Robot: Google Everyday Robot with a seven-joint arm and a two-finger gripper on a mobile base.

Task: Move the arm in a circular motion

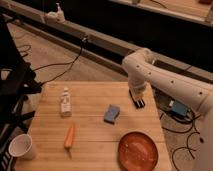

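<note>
Hanging glossy tubular arm (165,80), gripper (137,99) above wooden table (95,100) edge

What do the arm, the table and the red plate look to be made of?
Arm: glossy white plastic or painted shell, with highlights. Table: matte wood planks with visible seams. Plate: shiny, maybe glazed ceramic or plastic. The gripper hangs over the table's right edge.

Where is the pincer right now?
In the camera view, the pincer hangs from the arm over the table's right edge, just above a dark block and right of the blue sponge.
</note>
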